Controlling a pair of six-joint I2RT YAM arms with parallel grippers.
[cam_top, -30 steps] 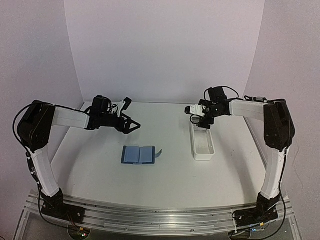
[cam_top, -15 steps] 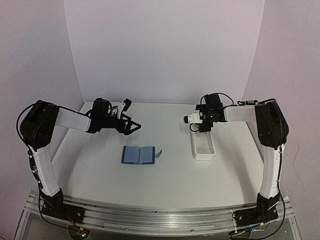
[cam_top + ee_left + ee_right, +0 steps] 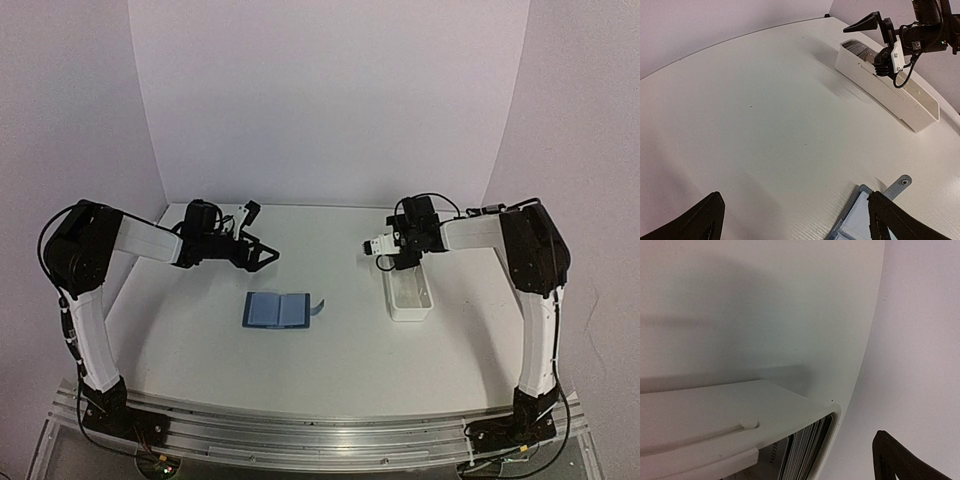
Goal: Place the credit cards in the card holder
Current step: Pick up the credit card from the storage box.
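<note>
The card holder (image 3: pixel 278 310) lies open and flat at mid-table, pale grey-blue pages up, its snap tab (image 3: pixel 898 184) pointing right. The credit cards (image 3: pixel 857 46) stand on edge, packed in the far end of a long white tray (image 3: pixel 408 293); in the right wrist view the cards (image 3: pixel 806 449) show just under the tray's rim (image 3: pixel 740 412). My left gripper (image 3: pixel 262 256) hovers open behind the card holder, nothing between its fingers (image 3: pixel 700 222). My right gripper (image 3: pixel 393 258) is open and empty over the tray's far end. One of its fingers (image 3: pixel 900 460) shows beside the cards.
White curved backdrop walls close in the table's far side and both flanks. The tray's near half (image 3: pixel 920 105) holds no cards that I can see. Bare tabletop (image 3: pixel 765 110) stretches between the card holder and the tray.
My right gripper has drifted a little left and lower, closer to the tray's far end. The left gripper has barely shifted. Card holder and tray have not moved.
</note>
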